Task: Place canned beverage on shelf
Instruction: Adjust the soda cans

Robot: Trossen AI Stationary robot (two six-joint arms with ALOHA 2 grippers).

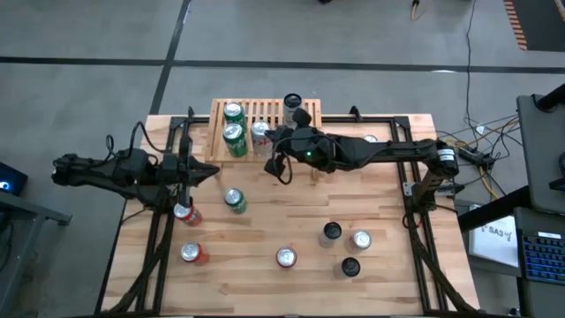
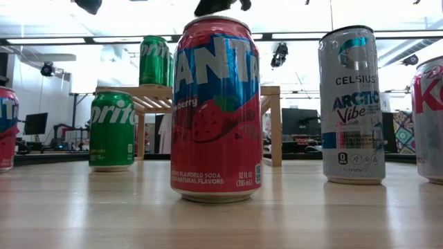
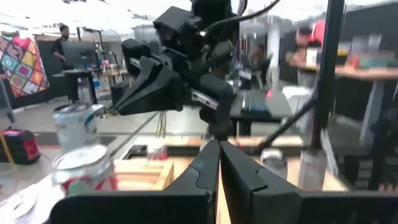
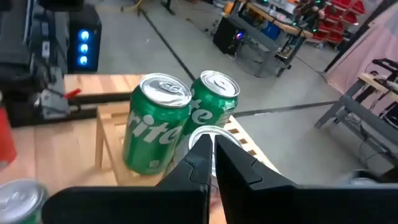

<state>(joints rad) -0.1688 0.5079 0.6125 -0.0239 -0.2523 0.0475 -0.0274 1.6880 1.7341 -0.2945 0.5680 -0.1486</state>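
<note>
The shelf stands at the far edge of the counter and already carries two green cans, a silver can and a dark-topped can. The right gripper is by the shelf front, fingers closed on each other and holding nothing; in the right wrist view it points at the green cans, with the silver can's rim just behind the tips. The left gripper is also closed and empty, waiting near the counter's left side. Several cans still stand on the counter, e.g. a green one near the middle, red ones in front left, and a strawberry can. I think the next step is to fetch another can: back off from the shelf w/o knocking the cans there, open wide before descending, grasp around the can's middle, keep it upright, then set it on a free slat spot.
</note>
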